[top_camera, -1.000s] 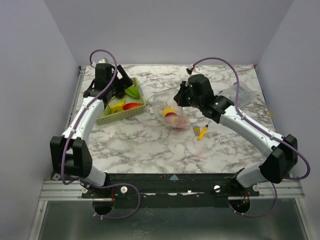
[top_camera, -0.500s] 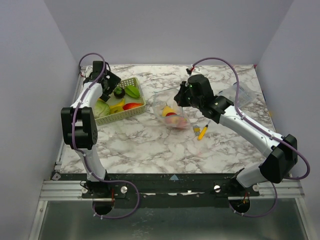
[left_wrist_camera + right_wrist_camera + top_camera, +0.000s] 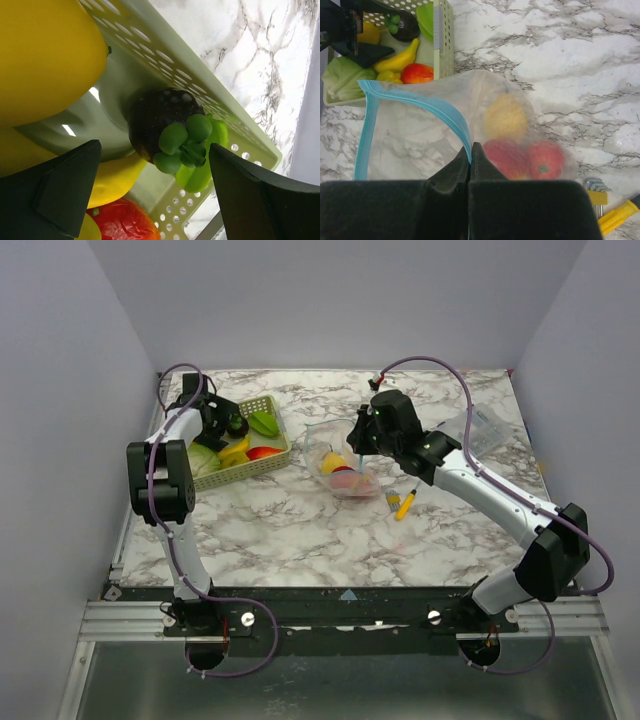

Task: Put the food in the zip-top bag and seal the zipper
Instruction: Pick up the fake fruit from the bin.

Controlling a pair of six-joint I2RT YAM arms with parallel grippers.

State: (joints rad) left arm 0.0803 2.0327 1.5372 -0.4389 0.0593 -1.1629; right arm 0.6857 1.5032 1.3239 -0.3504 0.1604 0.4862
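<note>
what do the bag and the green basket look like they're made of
The zip-top bag: thin soft clear plastic, likely; the food shows blurred through its creased, slightly cloudy skin. The basket: rigid moulded plastic, probably; pale green, smooth wall with even rows of slots.

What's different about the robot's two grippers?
The left gripper is open, its fingers spread on either side of a dark purple fruit. The right gripper is shut, pinching the zip-top bag at its blue zipper edge. The left gripper is at the green basket, while the right gripper is at the bag, which holds food. Both grippers have black fingers.
</note>
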